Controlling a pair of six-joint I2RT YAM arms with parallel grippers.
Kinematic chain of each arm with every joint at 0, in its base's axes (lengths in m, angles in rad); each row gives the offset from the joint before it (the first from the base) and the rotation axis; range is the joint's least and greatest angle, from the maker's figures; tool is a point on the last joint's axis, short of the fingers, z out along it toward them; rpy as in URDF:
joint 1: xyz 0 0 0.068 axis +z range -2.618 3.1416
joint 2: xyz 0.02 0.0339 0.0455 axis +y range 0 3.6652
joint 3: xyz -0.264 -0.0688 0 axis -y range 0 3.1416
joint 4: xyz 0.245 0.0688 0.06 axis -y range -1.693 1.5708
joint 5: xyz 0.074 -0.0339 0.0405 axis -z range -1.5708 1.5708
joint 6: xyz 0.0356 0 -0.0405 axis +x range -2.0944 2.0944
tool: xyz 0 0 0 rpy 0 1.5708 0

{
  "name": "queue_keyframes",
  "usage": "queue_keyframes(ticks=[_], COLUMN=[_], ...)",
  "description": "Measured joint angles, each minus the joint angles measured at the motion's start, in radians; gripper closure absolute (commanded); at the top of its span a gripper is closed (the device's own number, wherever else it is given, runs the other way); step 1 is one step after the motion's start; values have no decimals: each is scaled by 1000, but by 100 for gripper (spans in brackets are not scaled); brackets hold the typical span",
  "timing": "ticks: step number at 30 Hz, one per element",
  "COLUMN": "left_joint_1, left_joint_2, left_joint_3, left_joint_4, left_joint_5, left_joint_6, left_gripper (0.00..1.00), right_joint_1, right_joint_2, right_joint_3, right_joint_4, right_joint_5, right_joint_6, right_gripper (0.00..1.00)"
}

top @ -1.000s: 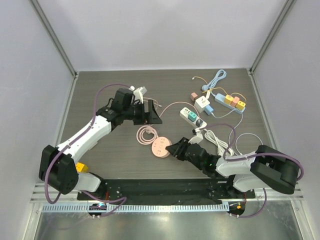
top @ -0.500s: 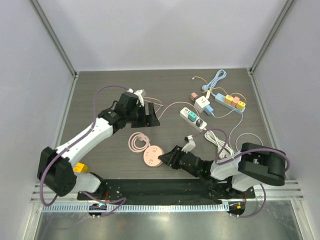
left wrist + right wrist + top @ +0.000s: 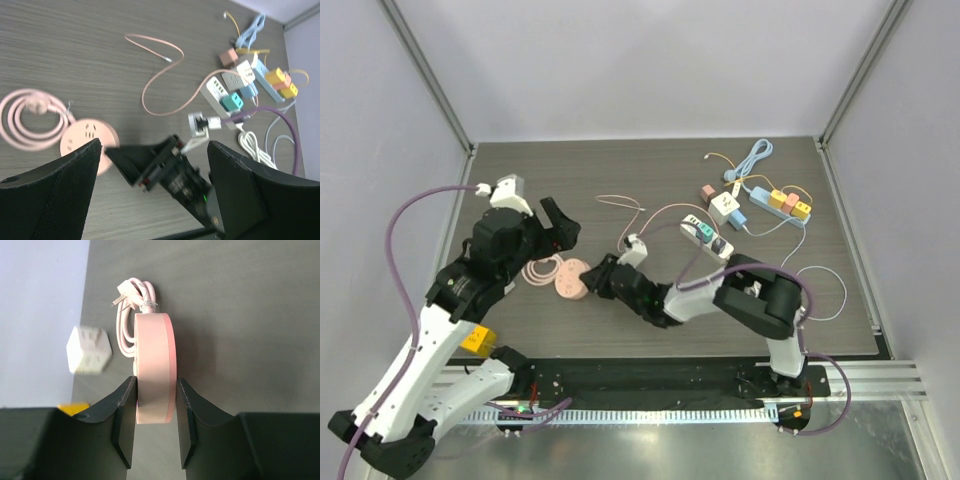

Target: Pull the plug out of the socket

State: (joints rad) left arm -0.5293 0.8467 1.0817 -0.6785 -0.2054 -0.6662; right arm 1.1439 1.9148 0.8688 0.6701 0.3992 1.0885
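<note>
One pink round socket [image 3: 154, 365] sits clamped in the right claw [image 3: 155, 385]; the left claw [image 3: 155, 146] hangs wide above the desk [image 3: 75, 50].

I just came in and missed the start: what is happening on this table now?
The right end effector is shut on the sides of a round pink socket, whose coiled cord lies beside it on the table. The left end effector hangs open above them and holds nothing. No plug shows in the socket's visible holes.
</note>
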Motion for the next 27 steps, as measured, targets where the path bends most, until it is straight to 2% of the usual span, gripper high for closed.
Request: queue_keyframes(ticks=[6,14,19,20,23,24,27], left_joint_1=[1,1,1,1,1,1,1], left_joint_2=[-117,-154,-153,-156,-173,-183,-209], left_joint_3=[0,0,16,24,32,32,33], left_joint_4=[-35,-72,-124,-132,-148,-154,-171], left_joint_5=[-109,-142,-134,-132,-126,-125,-126], left_joint_6=[-16,-33,-34,-35,-38,-39,-40], left_gripper=[12,12,12,12,12,12,12], right_joint_1=[-101,-152,-168,-173,-190,-198,-230], right_joint_2=[237,523,776,808,832,833,834], right_joint_3=[371,853,1367,1431,1487,1494,1501], right_joint_4=[-86,-213,-444,-477,-520,-529,-554], right_joint_5=[-97,-138,-131,-132,-141,-151,-184], right_joint_6=[-87,-189,-271,-280,-282,-282,-291], right_gripper=[99,99,96,93,78,65,44])
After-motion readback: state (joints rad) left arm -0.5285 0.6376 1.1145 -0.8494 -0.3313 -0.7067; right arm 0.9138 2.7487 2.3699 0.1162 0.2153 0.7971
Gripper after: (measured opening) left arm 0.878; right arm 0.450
